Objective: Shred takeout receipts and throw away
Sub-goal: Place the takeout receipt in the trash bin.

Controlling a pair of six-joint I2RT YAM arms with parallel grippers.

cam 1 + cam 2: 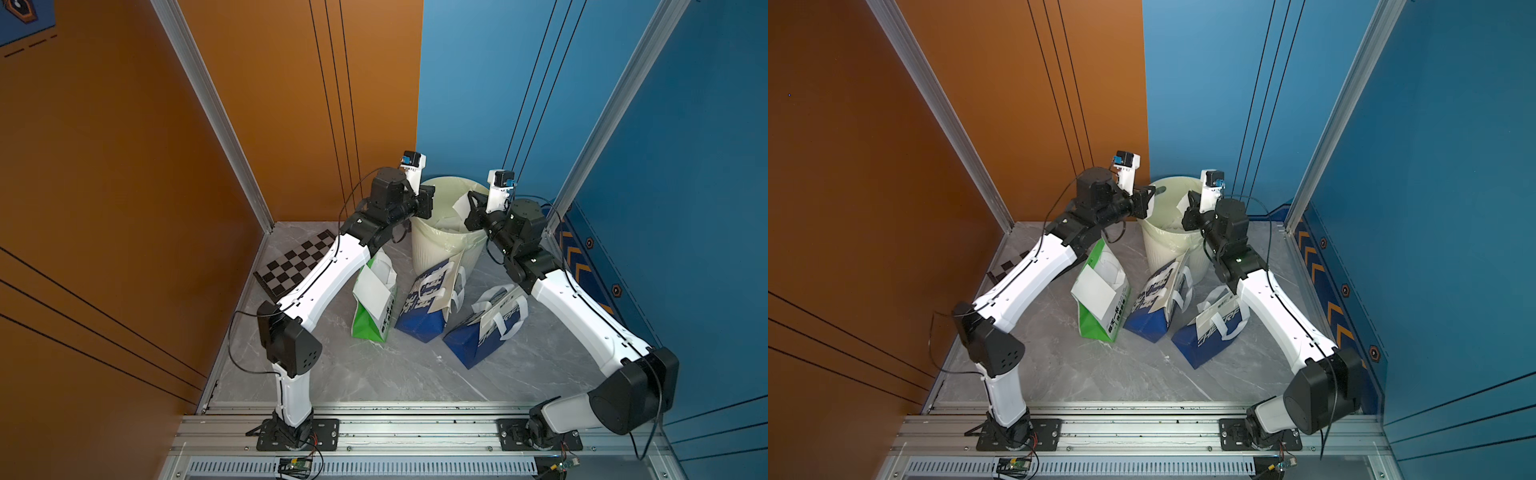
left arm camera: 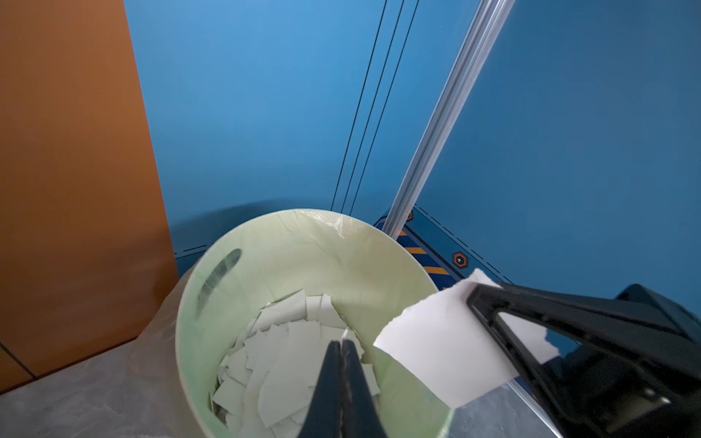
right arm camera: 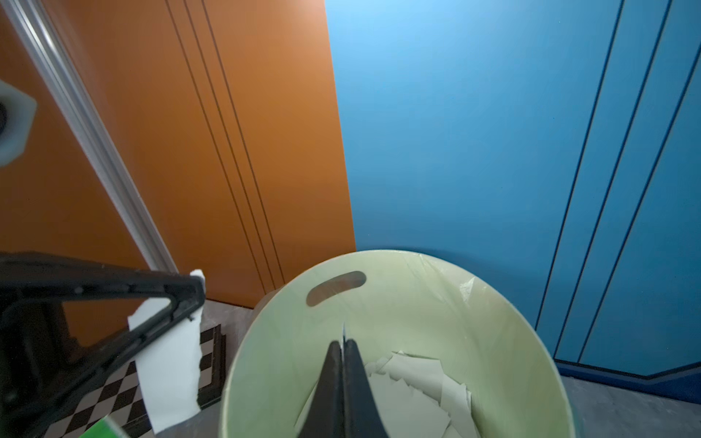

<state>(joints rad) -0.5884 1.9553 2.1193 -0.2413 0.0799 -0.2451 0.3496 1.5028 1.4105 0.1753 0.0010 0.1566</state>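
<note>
A smooth orange wall panel is meeting a smooth blue wall panel in the middle of the back wall, thin black lines running down both. Silver aluminium frame posts are rising from a grey marbled floor. A black-and-white checkerboard plate is lying flat beside the orange wall.

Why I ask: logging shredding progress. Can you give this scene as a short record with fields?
left gripper: shut on torn piece
right gripper: shut on second torn piece
bin: lined, white shreds inside
green bag: whole receipt on its side
blue bag: by the bin
other blue bag: beside the first
</note>
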